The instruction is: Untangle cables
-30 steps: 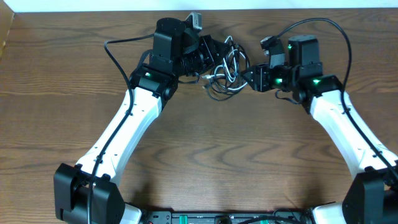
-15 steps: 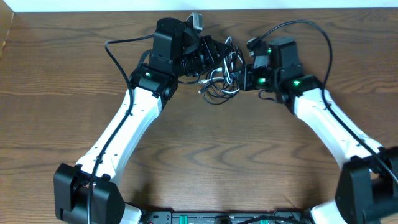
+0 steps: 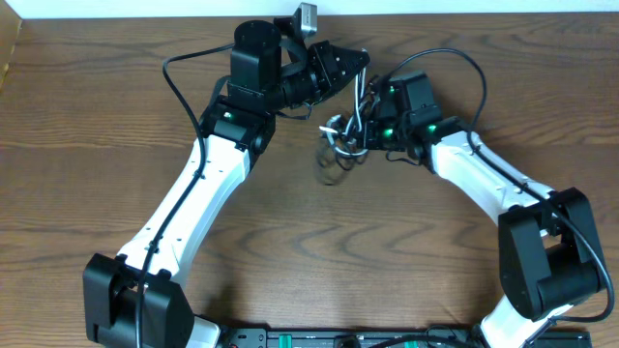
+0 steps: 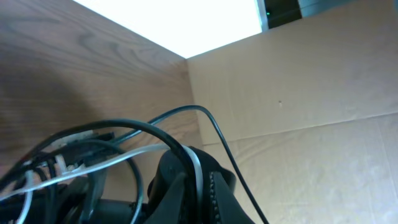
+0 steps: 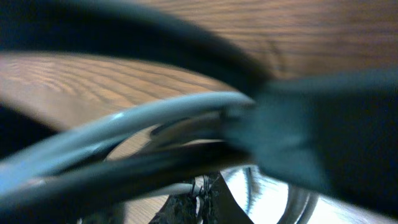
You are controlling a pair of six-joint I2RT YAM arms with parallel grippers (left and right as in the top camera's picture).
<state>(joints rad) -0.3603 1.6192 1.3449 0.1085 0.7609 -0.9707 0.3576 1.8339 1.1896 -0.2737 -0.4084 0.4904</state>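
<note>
The overhead camera looks down at a slant on the table [image 3: 97, 116]. Both wrist cameras sit close against the cables [image 3: 346, 130], shared by all views.

1. No text, label, brand, number or sign can be read in any of the views.
2. From overhead, nothing legible is seen on the left arm [image 3: 208, 184], the right arm [image 3: 474, 174], the cables [image 3: 343, 130] or the bench [image 3: 97, 116].
3. In the left wrist view, the cardboard wall [image 4: 311, 93] is seen to be plain and unprinted.
4. The right wrist view is too blurred for any marking to be made out.
</note>
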